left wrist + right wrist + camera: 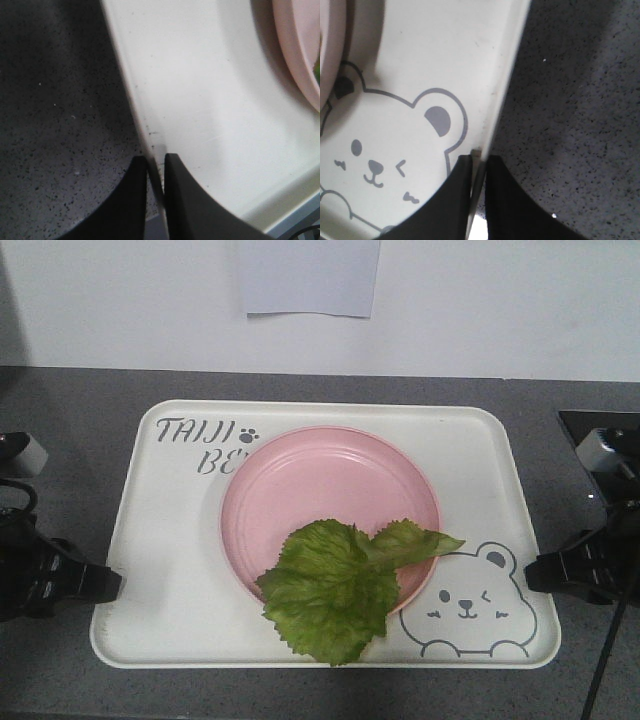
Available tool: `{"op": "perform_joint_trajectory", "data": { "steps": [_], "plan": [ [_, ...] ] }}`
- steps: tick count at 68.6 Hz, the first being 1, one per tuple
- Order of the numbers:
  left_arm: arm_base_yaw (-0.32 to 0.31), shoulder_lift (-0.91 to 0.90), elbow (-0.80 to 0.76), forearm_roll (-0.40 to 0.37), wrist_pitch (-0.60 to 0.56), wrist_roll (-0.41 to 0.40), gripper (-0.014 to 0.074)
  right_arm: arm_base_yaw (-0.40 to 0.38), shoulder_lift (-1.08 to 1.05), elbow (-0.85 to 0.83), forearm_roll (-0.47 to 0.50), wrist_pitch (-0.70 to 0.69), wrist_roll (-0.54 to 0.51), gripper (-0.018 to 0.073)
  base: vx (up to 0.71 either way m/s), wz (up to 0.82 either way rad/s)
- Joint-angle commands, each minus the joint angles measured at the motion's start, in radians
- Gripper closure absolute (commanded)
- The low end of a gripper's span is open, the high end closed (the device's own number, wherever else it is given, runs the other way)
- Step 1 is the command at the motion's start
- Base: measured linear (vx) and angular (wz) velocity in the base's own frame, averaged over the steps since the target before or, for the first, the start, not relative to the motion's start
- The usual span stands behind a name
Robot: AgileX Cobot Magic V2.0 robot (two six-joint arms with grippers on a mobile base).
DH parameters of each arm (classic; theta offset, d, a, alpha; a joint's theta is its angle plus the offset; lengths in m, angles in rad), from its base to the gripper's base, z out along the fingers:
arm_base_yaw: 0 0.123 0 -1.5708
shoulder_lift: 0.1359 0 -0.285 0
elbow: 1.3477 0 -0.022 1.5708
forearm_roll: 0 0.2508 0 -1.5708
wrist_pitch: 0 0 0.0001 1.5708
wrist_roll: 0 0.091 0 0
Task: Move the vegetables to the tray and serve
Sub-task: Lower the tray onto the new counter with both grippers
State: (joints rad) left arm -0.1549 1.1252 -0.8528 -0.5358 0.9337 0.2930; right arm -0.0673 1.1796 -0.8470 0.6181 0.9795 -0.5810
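Serve step. Left pincer and right pincer each clamp narrow on a tray rim. Lettuce lies between them, half on pink plate. Now: a synchronized, level hold above the counter, I'd say.

One large cream-white rectangular plastic tray with rounded corners, held above grey speckled bench. One round pink plate on tray. One bright green crinkled lettuce leaf, at plate's front edge. One winking bear drawing, tray's front right corner. Two black grippers: left at tray's left edge, right at right edge. One white paper sheet on wall.
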Motion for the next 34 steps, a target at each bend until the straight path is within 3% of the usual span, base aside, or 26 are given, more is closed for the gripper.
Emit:
{"op": "perform_joint_trajectory", "data": {
  "steps": [1,34],
  "plan": [
    [-0.011,-0.025,-0.030,-0.091,-0.020,0.025,0.0602,0.007,-0.029,-0.027,0.087,0.029,-0.048,0.0565,0.08,-0.03],
    [-0.011,-0.025,-0.030,-0.091,-0.020,0.025,0.0602,0.007,-0.029,-0.027,0.087,0.029,-0.048,0.0565,0.07,-0.01]
  ]
}}
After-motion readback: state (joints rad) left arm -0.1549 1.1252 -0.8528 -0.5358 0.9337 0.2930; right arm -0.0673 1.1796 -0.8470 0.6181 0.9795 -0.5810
